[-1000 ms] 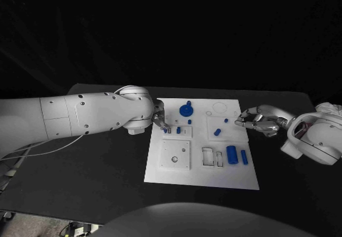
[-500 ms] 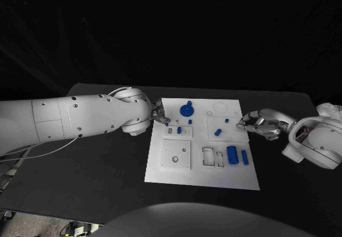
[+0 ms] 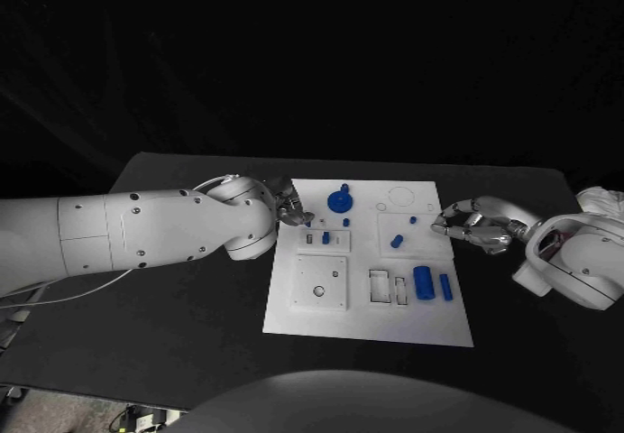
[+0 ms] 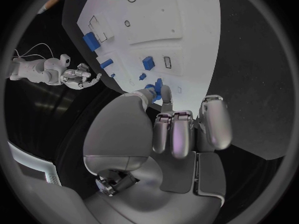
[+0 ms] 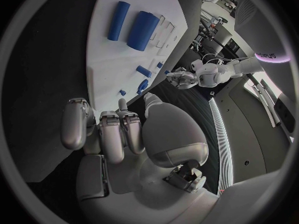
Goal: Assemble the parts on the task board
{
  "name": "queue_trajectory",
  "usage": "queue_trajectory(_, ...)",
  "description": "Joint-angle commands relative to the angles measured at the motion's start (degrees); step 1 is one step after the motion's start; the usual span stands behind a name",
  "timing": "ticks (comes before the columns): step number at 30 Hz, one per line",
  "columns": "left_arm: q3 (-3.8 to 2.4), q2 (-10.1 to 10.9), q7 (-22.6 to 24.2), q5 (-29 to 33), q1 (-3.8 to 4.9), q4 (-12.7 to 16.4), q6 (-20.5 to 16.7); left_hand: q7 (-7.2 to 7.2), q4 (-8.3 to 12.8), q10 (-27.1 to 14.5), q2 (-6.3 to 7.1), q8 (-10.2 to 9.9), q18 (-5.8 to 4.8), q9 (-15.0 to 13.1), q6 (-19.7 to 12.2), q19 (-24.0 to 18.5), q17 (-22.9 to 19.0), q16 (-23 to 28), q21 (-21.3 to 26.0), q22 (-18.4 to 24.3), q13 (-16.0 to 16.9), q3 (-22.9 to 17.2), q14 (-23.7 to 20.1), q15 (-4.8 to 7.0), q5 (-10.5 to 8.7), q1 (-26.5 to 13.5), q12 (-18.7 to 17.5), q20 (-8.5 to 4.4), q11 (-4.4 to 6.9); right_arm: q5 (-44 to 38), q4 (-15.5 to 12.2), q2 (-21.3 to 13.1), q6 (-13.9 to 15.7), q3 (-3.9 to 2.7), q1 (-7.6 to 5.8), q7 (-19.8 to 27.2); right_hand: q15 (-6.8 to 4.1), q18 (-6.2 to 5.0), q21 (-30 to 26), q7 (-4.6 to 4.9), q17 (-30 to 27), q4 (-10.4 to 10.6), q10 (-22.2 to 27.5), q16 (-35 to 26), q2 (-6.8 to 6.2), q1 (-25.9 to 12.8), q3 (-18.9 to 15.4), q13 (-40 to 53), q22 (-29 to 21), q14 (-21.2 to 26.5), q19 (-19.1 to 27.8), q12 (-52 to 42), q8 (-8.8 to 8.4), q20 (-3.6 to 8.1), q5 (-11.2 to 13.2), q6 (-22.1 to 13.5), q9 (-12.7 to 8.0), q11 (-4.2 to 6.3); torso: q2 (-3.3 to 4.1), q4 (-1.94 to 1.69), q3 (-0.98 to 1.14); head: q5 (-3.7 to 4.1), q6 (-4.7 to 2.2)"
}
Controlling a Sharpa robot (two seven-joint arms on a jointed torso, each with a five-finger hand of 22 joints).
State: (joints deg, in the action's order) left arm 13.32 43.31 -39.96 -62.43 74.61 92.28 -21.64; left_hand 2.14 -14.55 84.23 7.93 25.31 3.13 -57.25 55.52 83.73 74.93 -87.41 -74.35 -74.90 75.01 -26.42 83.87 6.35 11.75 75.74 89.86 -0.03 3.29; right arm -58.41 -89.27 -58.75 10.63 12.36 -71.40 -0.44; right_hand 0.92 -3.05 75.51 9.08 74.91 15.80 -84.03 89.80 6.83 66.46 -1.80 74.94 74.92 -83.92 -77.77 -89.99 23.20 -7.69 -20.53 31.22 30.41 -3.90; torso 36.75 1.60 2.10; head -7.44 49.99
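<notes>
- The flat white rectangular task board (image 3: 368,298) is seen in the centre of the head view, on the black surface (image 3: 182,343).
- The left hand (image 3: 291,215) is placed at the board's upper left corner. In the left wrist view a small blue peg-like part (image 4: 164,91) is pinched between its thumb and a fingertip, the other fingers (image 4: 177,134) being curled; the part is probably held this way so that it can be set into a nearby slot.
- The right hand (image 3: 465,225) is held at the board's right edge, fingers partly curled; nothing is seen in it, and it is partly open. It seems to be kept aside, ready.
- Other blue parts are laid out on the board: a round disc-like part (image 3: 341,200) near the top, a thick cylinder (image 3: 423,278) and a thinner rod (image 3: 445,287) at lower right, beside empty rectangular recesses (image 3: 377,286).
- The assembly is judged to be at an early stage, since most pieces lie loose.
</notes>
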Motion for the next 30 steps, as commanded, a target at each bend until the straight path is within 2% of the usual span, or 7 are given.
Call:
queue_trajectory(1, -0.03, 0.0, -3.9, -0.9, -0.68, 0.2, -3.3, -2.00, 1.8, 5.6, -0.06, 0.4, 0.61, -0.1, 2.4, 0.1, 13.7, -0.1, -0.1, -5.0, 14.8, -2.4, 5.7, 0.39, -0.19, 0.6, -0.2, -0.23, 0.64, 0.2, -0.1, -0.1, 1.5, 0.01, 0.06, 1.6, 0.27, -1.11, -0.3, 0.12, 15.1, -0.3, -6.0, 0.2, 0.06, 0.7, 0.1, 15.1, 9.4, -6.1, 0.4, 0.0, -0.18, 0.13, -0.3, -0.4, -0.1, -0.40, 0.05, -0.01, -0.06, 0.27, 0.01)
queue_trajectory(8, -0.02, -0.1, -4.2, -0.5, -1.58, 0.2, -3.1, -2.02, 1.6, 5.6, -0.01, 0.5, 0.62, -0.1, 2.6, 0.1, 13.7, -0.1, -0.1, -5.0, 14.8, -2.6, 5.7, 0.38, -0.10, 0.6, -0.2, -0.23, 0.64, 0.2, -0.1, -0.2, 1.6, 0.01, 0.08, 1.7, 0.27, -1.11, -0.3, 0.12, 15.1, -0.3, -6.0, 0.2, 0.06, 0.8, 0.1, 15.1, 9.4, -6.1, 0.4, 0.0, -0.18, 0.14, -0.4, -0.4, -0.1, -0.40, 0.07, -0.01, -0.06, 0.23, 0.01)
queue_trajectory(15, -0.02, -0.1, -4.8, -0.6, -1.78, 0.4, -2.0, -2.04, 1.4, 5.5, 0.03, 0.6, 0.63, -0.1, 2.6, 0.1, 13.7, 0.0, 0.0, -5.0, 14.7, -2.7, 5.7, 0.38, 0.00, 0.5, -0.3, -0.23, 0.64, 0.2, 0.0, -0.1, 1.6, 0.01, 0.14, 1.7, 0.27, -1.11, -0.3, 0.12, 15.1, -0.3, -6.0, 0.2, 0.06, 0.8, 0.1, 15.1, 9.4, -6.1, 0.4, 0.0, -0.18, 0.14, -0.4, -0.4, -0.1, -0.40, 0.02, -0.07, -0.01, 0.11, 0.01)
queue_trajectory(22, -0.02, -0.1, -5.3, -0.8, -1.89, 0.5, 0.4, -2.02, 1.2, 5.4, 0.13, 0.6, 0.67, -0.1, 2.6, 0.0, 13.6, 0.1, 0.2, -4.9, 14.5, -2.8, 5.7, 0.37, 0.08, 0.4, -0.5, -0.23, 0.63, 0.2, 0.0, -0.1, 1.3, 0.01, 0.28, 1.6, 0.27, -1.13, -0.4, 0.12, 15.1, -0.3, -6.0, 0.2, 0.04, 0.9, 0.1, 15.1, 9.4, -6.1, 0.5, 0.0, -0.18, 0.14, -0.5, -0.4, -0.1, -0.40, -0.02, -0.05, -0.05, 0.04, 0.01)
queue_trajectory(30, -0.01, -0.3, -5.6, -1.1, -2.57, 0.4, 2.2, -2.01, 1.1, 5.3, 0.17, 0.6, 0.70, -0.1, 2.6, 0.0, 13.5, 0.2, 0.3, -4.8, 14.5, -2.8, 5.7, 0.37, 0.11, 0.3, -0.6, -0.22, 0.62, 0.2, 0.0, -0.2, 1.3, 0.01, 0.39, 1.5, 0.27, -1.13, -0.4, 0.12, 15.1, -0.3, -6.0, 0.2, 0.03, 0.9, 0.1, 15.1, 9.4, -6.1, 0.5, 0.0, -0.18, 0.14, -0.5, -0.4, -0.1, -0.40, 0.03, -0.04, -0.07, 0.20, 0.01)
